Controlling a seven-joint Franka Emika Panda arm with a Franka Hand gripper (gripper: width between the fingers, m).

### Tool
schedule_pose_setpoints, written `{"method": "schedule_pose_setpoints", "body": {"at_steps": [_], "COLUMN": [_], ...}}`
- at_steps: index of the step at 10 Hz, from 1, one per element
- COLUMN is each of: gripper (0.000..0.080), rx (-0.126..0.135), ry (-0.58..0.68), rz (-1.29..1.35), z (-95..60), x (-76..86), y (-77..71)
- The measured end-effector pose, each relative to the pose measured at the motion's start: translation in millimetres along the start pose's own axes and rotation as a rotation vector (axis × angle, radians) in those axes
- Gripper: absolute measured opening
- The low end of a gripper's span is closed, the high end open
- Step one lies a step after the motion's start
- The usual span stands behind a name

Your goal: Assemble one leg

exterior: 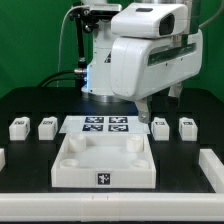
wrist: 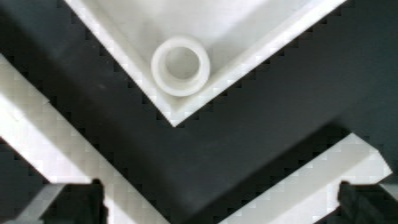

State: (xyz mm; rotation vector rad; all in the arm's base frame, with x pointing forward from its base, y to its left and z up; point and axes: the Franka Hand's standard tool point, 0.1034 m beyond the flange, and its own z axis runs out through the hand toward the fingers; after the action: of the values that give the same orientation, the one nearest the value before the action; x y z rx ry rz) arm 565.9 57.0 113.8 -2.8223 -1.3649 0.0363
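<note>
Several small white legs with square tags stand in a row on the black table: two at the exterior view's left [exterior: 18,127] [exterior: 46,126] and two at its right [exterior: 160,126] [exterior: 187,126]. The big white panel [exterior: 70,165] lies in front of them. My gripper [exterior: 143,108] hangs above the panel's near right corner, apart from every leg. In the wrist view my gripper [wrist: 214,208] is open and empty, its dark fingertips [wrist: 71,205] wide apart. One panel corner with a round socket [wrist: 180,62] lies below it. No leg shows in that view.
The marker board [exterior: 105,125] lies between the two pairs of legs, behind the panel. White rails run along the table's left [exterior: 3,158] and right [exterior: 212,170] edges. Two white diagonal bands [wrist: 54,130] cross the wrist view over the black table.
</note>
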Motion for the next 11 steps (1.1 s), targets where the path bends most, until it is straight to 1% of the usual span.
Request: {"method": "schedule_pose_setpoints", "body": {"at_steps": [1,2,3,5,6,7,8,9,10,11], "gripper": [0.065,0.065,0.065,0.065,0.065,0.065,0.065,0.065,0.065,0.065], "rx": [0.0,0.0,0.002,0.007,0.001,0.007,0.021,0.025,0.036,0.037], "ry": [0.0,0.001,-0.006,-0.01,-0.002,0.002,0.004,0.009,0.012,0.018], "rz": [-0.037,-0.069,-0.126,-0.411,-0.542,-0.604,-0.72,-0.719,-0.712,-0.706], "z": [0.1,-0.2,1.4,16.8,31.1,47.6,60.8,72.5,85.2,94.9], "x": [-0.1,-7.5,-27.8,-69.9,-91.8,-108.7,-125.1,-135.5,-138.1,-137.8], "y": [0.1,-0.7,-6.9,-36.8,-49.4,-58.1,-63.2,-65.2,-66.7,-63.9]}}
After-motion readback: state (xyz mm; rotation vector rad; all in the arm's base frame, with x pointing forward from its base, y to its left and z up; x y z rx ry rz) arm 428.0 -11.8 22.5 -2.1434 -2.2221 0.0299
